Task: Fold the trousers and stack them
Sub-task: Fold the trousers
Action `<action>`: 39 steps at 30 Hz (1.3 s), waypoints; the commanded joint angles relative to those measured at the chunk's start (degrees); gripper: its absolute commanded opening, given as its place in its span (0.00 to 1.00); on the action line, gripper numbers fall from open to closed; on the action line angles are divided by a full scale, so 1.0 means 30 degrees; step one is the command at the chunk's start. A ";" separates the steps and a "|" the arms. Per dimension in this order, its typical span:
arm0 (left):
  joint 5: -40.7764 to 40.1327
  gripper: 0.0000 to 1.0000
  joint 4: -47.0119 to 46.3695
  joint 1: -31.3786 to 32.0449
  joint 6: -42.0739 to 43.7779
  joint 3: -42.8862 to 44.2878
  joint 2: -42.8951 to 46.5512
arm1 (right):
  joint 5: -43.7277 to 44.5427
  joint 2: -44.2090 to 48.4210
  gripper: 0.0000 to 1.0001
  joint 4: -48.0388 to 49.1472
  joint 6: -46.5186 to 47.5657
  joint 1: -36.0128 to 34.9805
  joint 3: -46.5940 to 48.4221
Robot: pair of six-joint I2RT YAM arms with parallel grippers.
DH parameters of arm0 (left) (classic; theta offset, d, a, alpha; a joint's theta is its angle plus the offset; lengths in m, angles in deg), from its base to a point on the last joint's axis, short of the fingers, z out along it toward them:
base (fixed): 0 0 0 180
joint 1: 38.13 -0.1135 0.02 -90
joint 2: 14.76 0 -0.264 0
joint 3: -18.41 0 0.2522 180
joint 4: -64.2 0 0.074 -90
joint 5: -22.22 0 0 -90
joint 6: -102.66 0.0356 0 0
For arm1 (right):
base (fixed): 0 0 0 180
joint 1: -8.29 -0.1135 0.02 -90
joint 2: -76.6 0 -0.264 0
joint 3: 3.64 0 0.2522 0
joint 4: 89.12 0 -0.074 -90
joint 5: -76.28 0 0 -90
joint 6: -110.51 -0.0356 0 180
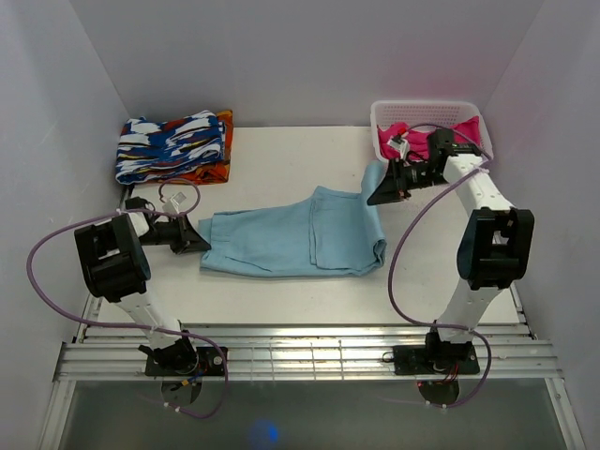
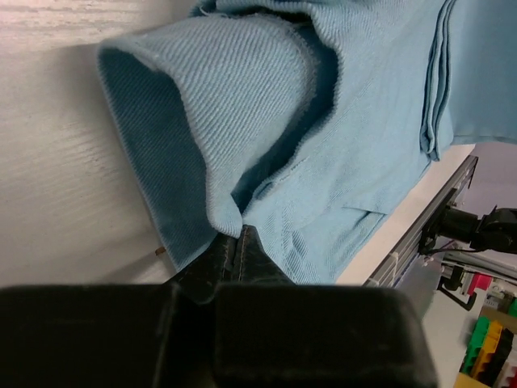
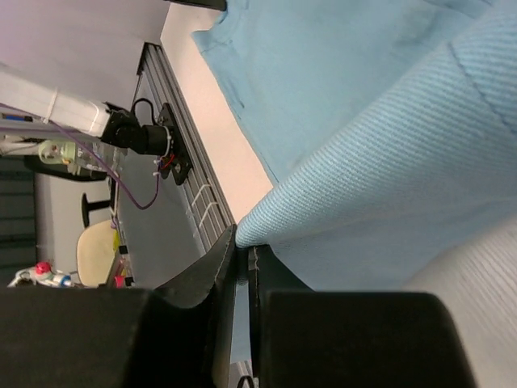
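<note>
Plain white walls (image 1: 309,56) on three sides of a pale table (image 1: 281,159); beyond the right gripper (image 3: 242,242), grey floor (image 3: 161,250) and a cream chair (image 3: 97,252).

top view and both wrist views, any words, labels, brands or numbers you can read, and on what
No readable text in any view.
trousers: plain, no tag or print showing.
patterned folded cloth: shapes only, no letters.
basket: no marking.
coloured clutter beyond the table in the left wrist view: too blurred to read.
</note>
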 commanded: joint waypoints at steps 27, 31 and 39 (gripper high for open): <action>0.2483 0.00 -0.2161 0.0428 -0.1249 -0.0763 -0.0625 | 0.4116 -0.3219 0.08 2.2436 -2.1202 -1.1647 0.1241; 0.2483 0.00 -0.2367 0.0428 -0.1425 -0.0909 -0.0625 | 0.4674 -0.4479 0.08 2.2933 -2.1935 -1.2614 0.3113; 0.2892 0.00 -0.2922 0.0428 -0.1718 -0.1318 -0.0830 | 0.6485 -0.6940 0.08 2.3111 -2.2756 -1.4167 0.5461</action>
